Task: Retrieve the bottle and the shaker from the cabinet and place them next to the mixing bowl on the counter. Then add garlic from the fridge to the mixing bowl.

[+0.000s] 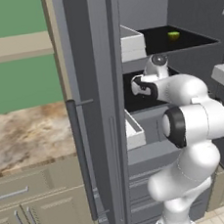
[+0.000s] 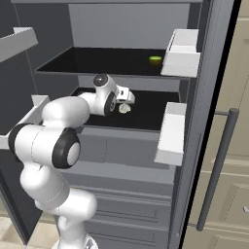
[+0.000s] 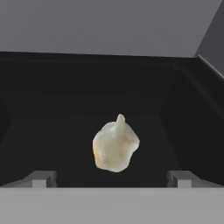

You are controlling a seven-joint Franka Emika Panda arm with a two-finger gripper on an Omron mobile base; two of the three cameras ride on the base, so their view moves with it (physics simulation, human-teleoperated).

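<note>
My fingertips (image 3: 41, 178) stand spread wide at the bottom of the hand view, one to each side, nothing between them. The gripper (image 2: 127, 96) is reaching into the open fridge (image 1: 101, 110), over the lower dark shelf (image 2: 151, 114). The garlic (image 3: 115, 146) lies straight ahead of me on that shelf, centred between the two tips but apart from them; I see no contact. From the right base view the whitish bulb sits just beside the hand, a little below it. On the upper shelf (image 2: 97, 61) a small yellow-green fruit (image 2: 155, 60) rests near the white door bins (image 2: 182, 51). In the left base view the marbled counter (image 1: 28, 133) runs beside the fridge door.
</note>
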